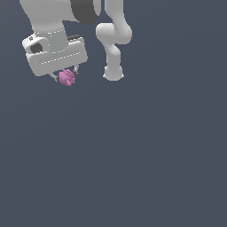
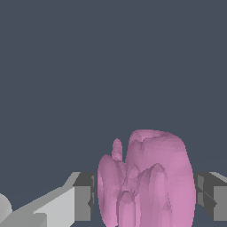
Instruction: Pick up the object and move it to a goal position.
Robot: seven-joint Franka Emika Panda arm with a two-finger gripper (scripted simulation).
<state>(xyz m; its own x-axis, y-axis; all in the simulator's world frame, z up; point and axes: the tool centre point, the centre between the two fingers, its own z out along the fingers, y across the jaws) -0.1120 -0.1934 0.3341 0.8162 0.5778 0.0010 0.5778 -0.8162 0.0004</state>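
The object [image 1: 67, 77] is a small pink-magenta knobbly blob held under my white gripper [image 1: 65, 78] at the upper part of the exterior view's left. The gripper is shut on it, with a short finger showing on each side of the blob. In the wrist view the object [image 2: 148, 181] fills the space between the two grey fingertips [image 2: 84, 197], which press on its sides. The blob appears lifted off the dark floor. No goal marker shows in either view.
The arm's white base [image 1: 113, 73] stands on the dark grey floor [image 1: 133, 155], a little toward the exterior view's right of the gripper. Upper arm links [image 1: 84, 11] reach across the top of that view.
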